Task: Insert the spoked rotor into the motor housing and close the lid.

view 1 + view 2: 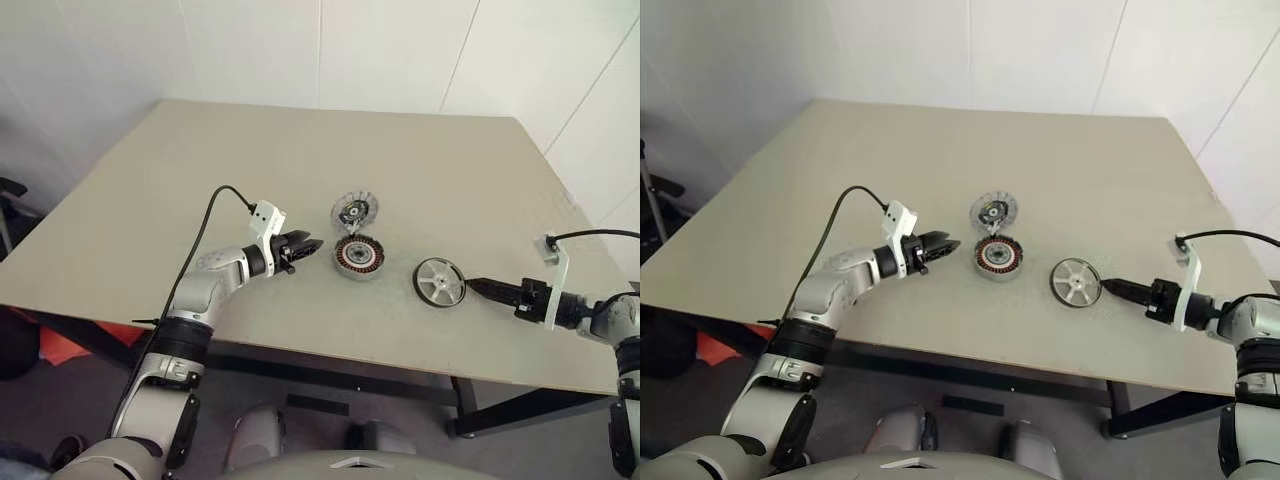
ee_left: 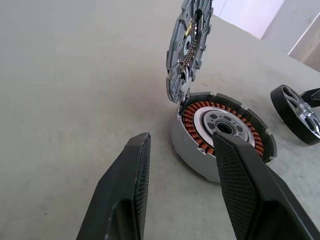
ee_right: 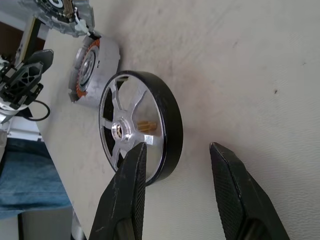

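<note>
The motor housing (image 1: 358,257), a short grey cylinder with copper windings, sits mid-table. The lid (image 1: 354,211) stands upright at its far rim, inner face showing. The spoked rotor (image 1: 439,282), silver with a dark rim, lies tilted on the table to the housing's right. My left gripper (image 1: 305,247) hovers open just left of the housing (image 2: 187,150), nothing between its fingers (image 2: 135,170). My right gripper (image 1: 475,286) is open, its tips right beside the rotor (image 3: 137,130) on the rotor's right, holding nothing. In the right wrist view the housing (image 3: 95,62) lies beyond the rotor.
The beige table (image 1: 300,150) has bare surface behind and to the left of the parts. Its front edge (image 1: 400,350) runs close below the rotor and my right gripper. A black cable (image 1: 205,225) arcs above my left forearm. White walls stand behind.
</note>
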Available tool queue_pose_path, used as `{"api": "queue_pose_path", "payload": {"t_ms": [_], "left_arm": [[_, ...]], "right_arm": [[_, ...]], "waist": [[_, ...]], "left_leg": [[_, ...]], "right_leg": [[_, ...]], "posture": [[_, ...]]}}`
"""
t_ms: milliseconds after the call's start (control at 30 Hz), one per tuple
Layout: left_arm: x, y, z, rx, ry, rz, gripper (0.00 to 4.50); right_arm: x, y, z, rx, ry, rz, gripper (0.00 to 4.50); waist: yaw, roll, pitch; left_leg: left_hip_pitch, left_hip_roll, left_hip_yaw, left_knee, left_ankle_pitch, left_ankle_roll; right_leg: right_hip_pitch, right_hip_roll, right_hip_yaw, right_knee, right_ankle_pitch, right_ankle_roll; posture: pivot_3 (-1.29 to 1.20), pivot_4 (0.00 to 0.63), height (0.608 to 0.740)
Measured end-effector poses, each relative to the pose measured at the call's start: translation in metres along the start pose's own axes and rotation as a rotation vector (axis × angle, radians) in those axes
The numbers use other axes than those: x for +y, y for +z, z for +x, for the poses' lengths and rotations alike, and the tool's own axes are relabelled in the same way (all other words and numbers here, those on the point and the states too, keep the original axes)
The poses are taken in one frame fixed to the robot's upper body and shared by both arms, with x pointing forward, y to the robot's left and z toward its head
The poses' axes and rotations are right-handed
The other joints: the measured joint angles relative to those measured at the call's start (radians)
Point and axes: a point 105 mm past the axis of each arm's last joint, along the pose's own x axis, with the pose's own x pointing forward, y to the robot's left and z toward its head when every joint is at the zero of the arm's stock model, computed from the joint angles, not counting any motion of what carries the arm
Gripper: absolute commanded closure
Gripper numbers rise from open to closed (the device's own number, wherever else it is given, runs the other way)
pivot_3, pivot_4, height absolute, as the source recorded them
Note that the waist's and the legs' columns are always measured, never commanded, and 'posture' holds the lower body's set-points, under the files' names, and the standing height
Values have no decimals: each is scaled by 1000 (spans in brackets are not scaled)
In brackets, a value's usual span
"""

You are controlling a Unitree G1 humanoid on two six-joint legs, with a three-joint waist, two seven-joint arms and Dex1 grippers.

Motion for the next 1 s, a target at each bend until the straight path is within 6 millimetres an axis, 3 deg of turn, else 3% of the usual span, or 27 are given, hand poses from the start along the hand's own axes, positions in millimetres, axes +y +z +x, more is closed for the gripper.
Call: {"api": "queue_pose_path", "payload": {"t_ms": [267,500,700,833,1000], "left_arm": [[4,-2,-5,13,15,6,2408],[3,-2,-4,15,13,8,2408],[2,-3,-4,19,9,9,2408],[2,-3,-4,21,10,12,2408],[6,-4,-7,32,21,23,2408]], "right_arm": [[13,-22,0,65,88,15,2273],[34,-38,26,94,193,33,2273],[36,-33,46,53,180,34,2273],[32,-33,51,40,161,40,2273],[28,-34,50,34,153,55,2273]], "waist": [[1,1,-1],[-4,2,-1],[-15,-1,-3],[-22,-2,-3],[-24,-1,-3]], "left_leg": [[0,1,-3,0,0,0],[1,2,-3,-1,1,-1],[7,5,-3,-2,2,-8],[24,5,-2,-6,3,-10],[30,8,-2,-10,3,-10]], "right_leg": [[3,0,-4,-5,0,0],[4,0,-5,-5,0,0],[8,0,-10,-6,-3,5],[24,-5,-18,-11,-5,8],[36,-9,-30,-23,-4,11]], "posture": [[0,0,740],[0,0,740],[0,0,740],[0,0,740],[0,0,740]]}}
